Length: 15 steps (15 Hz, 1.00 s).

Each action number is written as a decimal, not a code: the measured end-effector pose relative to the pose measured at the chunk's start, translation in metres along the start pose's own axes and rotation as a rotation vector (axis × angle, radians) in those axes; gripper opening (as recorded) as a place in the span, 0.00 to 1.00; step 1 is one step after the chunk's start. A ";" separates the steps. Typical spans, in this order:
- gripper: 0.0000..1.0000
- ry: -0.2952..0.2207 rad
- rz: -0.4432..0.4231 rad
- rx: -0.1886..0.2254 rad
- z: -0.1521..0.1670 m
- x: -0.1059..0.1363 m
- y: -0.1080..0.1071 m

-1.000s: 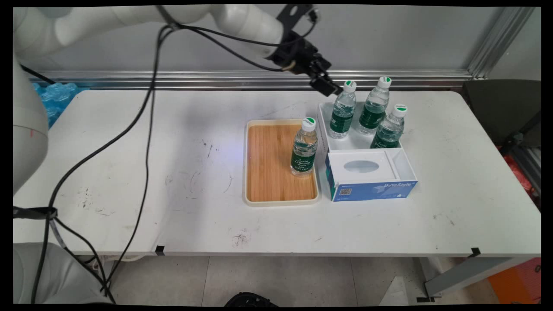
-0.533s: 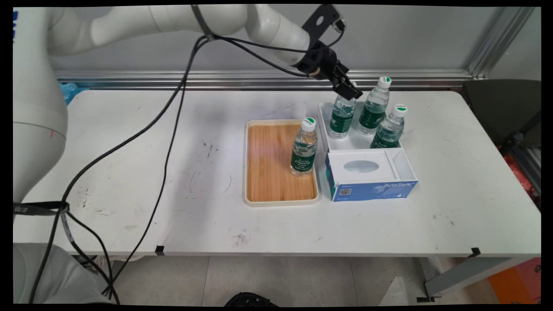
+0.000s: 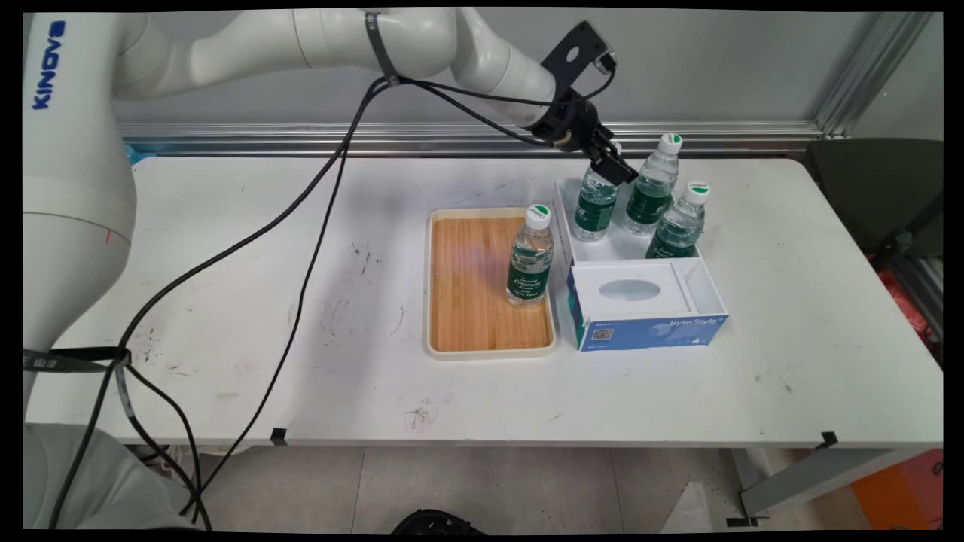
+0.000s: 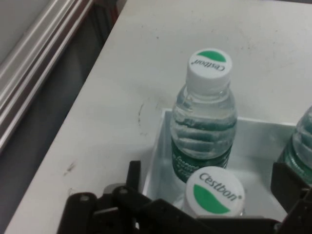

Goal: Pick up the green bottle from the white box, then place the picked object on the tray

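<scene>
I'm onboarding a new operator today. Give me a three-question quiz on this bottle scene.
1. How many water bottles stand in the white bin?
2. True or false: the bottle on the wooden tray lies on its side.
3. The gripper is nearest: A) the tissue box B) the left rear bottle C) the tray bottle

Key: 1. three; 2. false, it stands upright; 3. B
</scene>
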 end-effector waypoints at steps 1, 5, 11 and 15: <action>1.00 -0.005 -0.004 0.001 0.002 -0.001 0.000; 1.00 -0.024 -0.018 0.001 0.007 -0.004 0.001; 0.00 -0.042 -0.027 -0.001 0.006 -0.011 0.003; 0.00 -0.047 -0.032 -0.005 0.006 -0.016 0.005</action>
